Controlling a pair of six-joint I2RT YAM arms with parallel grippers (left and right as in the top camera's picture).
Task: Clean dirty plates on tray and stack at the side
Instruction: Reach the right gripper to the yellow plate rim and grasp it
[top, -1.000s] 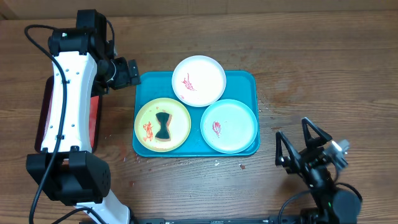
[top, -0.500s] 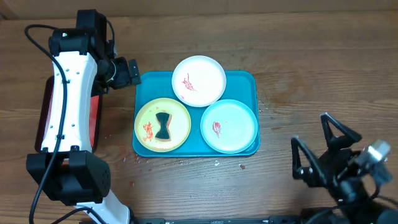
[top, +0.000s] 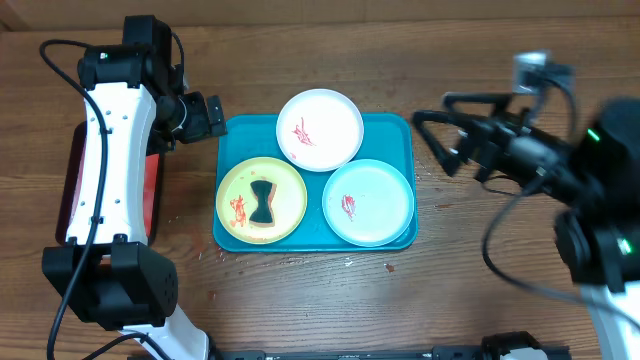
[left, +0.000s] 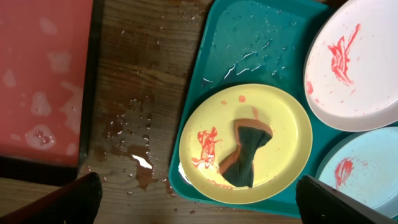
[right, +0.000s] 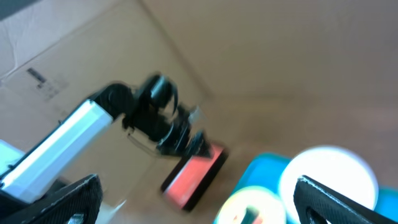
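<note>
No text, brand, number or sign is showing clearly enough to read in any view. In the right wrist view a small dark printed mark (right: 37, 76) is sitting on a sheet of brown cardboard (right: 81, 50), but it is blurring past reading.

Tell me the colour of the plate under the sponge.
Yellow plate, clearest in the left wrist view.

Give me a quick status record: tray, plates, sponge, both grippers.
tray: blue, holds all three plates
white plate: far side, red smear
yellow plate: near left, red smear, sponge on it
teal plate: near right, red smear
left gripper: open, empty, at tray's far-left corner
right gripper: open, empty, right of tray
stacked at side: none yet
</note>
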